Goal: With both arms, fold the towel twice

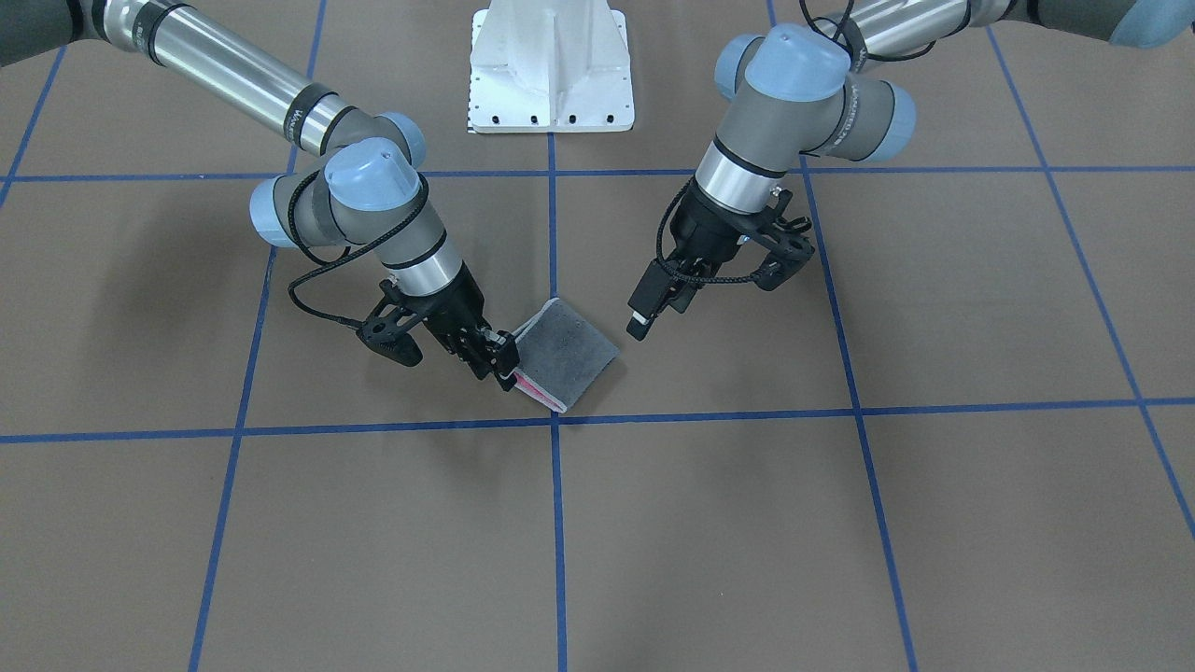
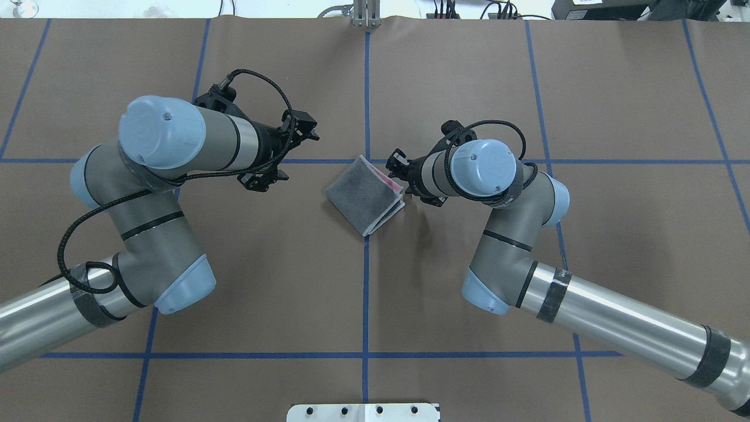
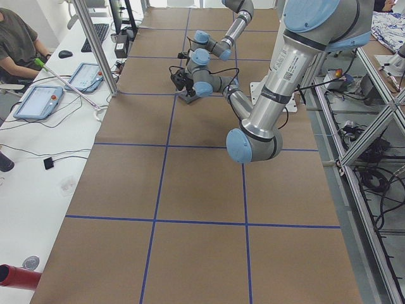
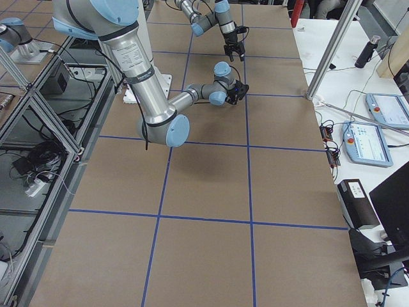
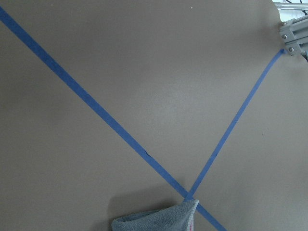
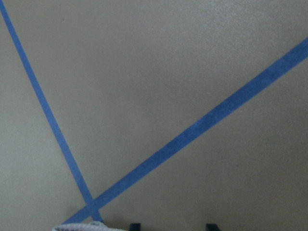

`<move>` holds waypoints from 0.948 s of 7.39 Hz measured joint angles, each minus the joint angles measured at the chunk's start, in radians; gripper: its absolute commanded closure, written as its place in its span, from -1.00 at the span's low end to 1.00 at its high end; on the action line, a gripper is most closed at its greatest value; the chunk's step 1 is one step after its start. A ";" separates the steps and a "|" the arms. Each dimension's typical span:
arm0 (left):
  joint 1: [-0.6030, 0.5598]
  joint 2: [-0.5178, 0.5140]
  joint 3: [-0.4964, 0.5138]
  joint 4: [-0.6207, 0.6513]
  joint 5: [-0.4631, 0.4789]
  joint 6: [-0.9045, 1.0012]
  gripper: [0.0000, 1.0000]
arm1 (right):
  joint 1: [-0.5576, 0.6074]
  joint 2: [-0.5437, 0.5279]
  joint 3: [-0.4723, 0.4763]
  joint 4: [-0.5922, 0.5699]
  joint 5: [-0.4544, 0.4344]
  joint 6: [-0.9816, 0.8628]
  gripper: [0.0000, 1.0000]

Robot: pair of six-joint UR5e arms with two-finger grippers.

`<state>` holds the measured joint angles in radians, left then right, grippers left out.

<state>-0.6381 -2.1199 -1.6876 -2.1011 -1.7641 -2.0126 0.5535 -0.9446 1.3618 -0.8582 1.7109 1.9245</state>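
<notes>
Overhead exterior: over the taped brown table (image 2: 263, 293) the left arm (image 2: 158, 176) and right arm (image 2: 504, 234) are bent inward. The towel (image 2: 364, 193) lies folded at the centre, dark grey face up, one corner at a tape crossing. The right gripper (image 2: 401, 173) is set at its 2 o'clock edge; only the right wrist view shows the fingertips (image 6: 134, 226) half open. The left gripper (image 2: 296, 153) hangs at 10 o'clock, apart from the cloth, seen splayed from above.

towel (image 1: 571, 353): 1 | arms (image 2: 176, 140) (image 2: 489, 170): 2 | tools (image 2: 290, 151) (image 1: 499, 359): 2 | pedestal (image 1: 551, 65): 1
</notes>
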 measured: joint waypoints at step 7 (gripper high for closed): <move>0.000 0.000 0.000 0.001 0.001 0.000 -0.98 | -0.008 0.001 -0.007 -0.001 -0.001 0.005 0.15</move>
<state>-0.6381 -2.1200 -1.6874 -2.1004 -1.7630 -2.0126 0.5457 -0.9437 1.3549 -0.8590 1.7104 1.9294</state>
